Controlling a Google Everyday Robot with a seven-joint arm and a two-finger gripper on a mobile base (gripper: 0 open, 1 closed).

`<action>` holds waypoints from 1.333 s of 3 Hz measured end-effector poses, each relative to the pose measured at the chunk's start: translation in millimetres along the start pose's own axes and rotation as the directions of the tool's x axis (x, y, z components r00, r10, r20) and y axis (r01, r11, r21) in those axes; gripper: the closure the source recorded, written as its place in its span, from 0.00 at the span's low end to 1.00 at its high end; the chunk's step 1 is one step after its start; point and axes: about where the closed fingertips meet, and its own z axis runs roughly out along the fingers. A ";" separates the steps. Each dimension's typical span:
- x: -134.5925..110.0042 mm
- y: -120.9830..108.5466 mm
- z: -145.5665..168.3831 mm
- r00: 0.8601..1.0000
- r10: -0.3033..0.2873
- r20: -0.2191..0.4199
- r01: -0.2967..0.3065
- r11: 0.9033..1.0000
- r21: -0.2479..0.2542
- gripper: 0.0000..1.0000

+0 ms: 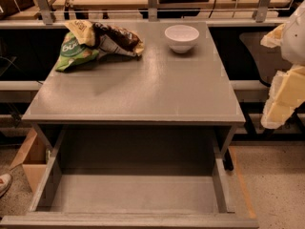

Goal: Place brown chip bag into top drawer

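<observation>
Pincer (285,97) sits at right edge of view, beside the desk (143,89) and off its right side, about level with the desk's middle. Only a pale yellow and white mass of it shows. It is fully open. Nothing visibly held.

Brown chip bag (116,36) lies on the far left part of the desk, crumpled, dark foil with tan-yellow ends. Its left portion rests on or against the green chip bag (76,54), and the two touch. White bowl (181,36) stands to the right of the bags, apart from them, also on the far part of the desk.

Top drawer (133,192) is pulled out toward the near side, below the desk's near edge. Its floor shows bare and grey.

Key relation: the bag lies well apart from the pincer, to its left and farther away, with the bowl roughly between them along the far side. The bag's long axis runs left to right, with the right end slightly nearer. That right tan end is the closest part to the pincer and is clear of the green bag.

Judgement: grasp not yet made. Next move is a reach across the desk to the left and far. A grip on the right half of the bag should avoid dragging the green one. Risk: clipping the bowl on the way across.
</observation>
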 end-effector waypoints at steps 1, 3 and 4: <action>0.0 0.0 0.0 1.000 0.000 0.000 0.000 1.000 0.000 0.00; -52.8 -41.7 6.7 0.994 -0.008 0.112 0.003 0.999 0.040 0.00; -98.6 -68.0 13.0 0.969 0.034 0.244 -0.049 0.997 0.059 0.00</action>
